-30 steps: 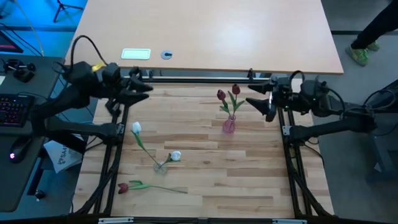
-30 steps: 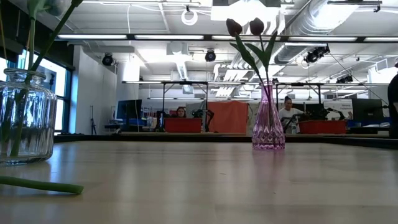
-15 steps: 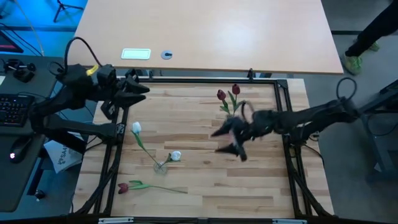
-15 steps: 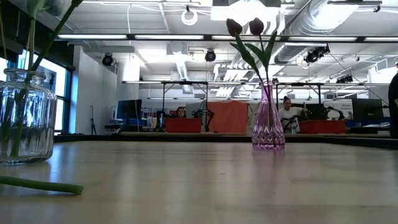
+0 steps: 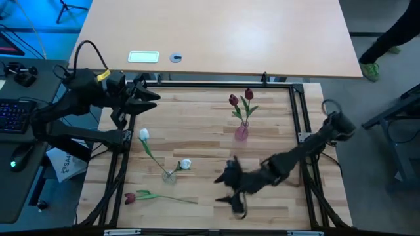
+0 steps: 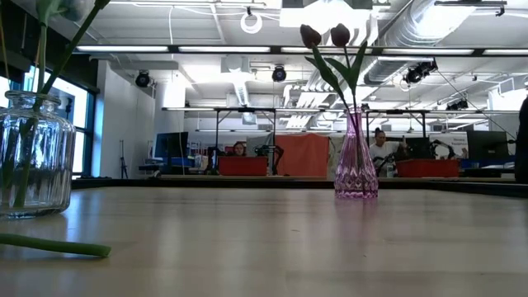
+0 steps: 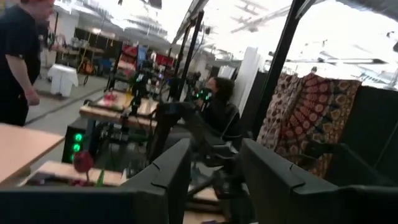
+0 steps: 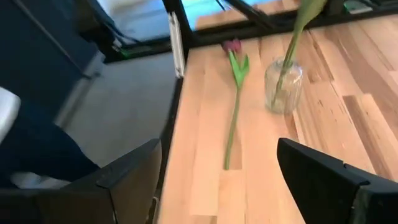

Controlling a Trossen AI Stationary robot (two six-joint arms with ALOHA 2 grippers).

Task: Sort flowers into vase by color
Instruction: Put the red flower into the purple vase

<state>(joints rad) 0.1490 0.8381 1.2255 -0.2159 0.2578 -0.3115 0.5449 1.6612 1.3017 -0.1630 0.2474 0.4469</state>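
Note:
A dark red tulip [image 5: 130, 196] lies flat on the wooden table near its near-left corner, its stem [image 8: 233, 118] pointing toward the right. My right gripper [image 5: 226, 190] hovers open just right of the stem's end, fingers pointing at it, with nothing between them. Beside the tulip stands a clear glass jar [image 5: 169, 176] holding two white tulips [image 5: 144, 134]. A pink vase [image 5: 241, 133] at the far right holds two dark red tulips [image 5: 233, 99]. My left gripper [image 5: 149, 90] waits open above the far left corner.
Black frame rails [image 5: 298, 118] run along the table's edges. Bare wood lies between the jar and the pink vase [image 6: 356, 165]. A second, lighter table [image 5: 216, 33] stands beyond the far edge. People and workbenches show in the room behind.
My right gripper has swung from the far right corner, past the pink vase, toward the near edge and the left. It has come down and tipped downward toward the lying red tulip, staying open. The flowers and vases have not moved.

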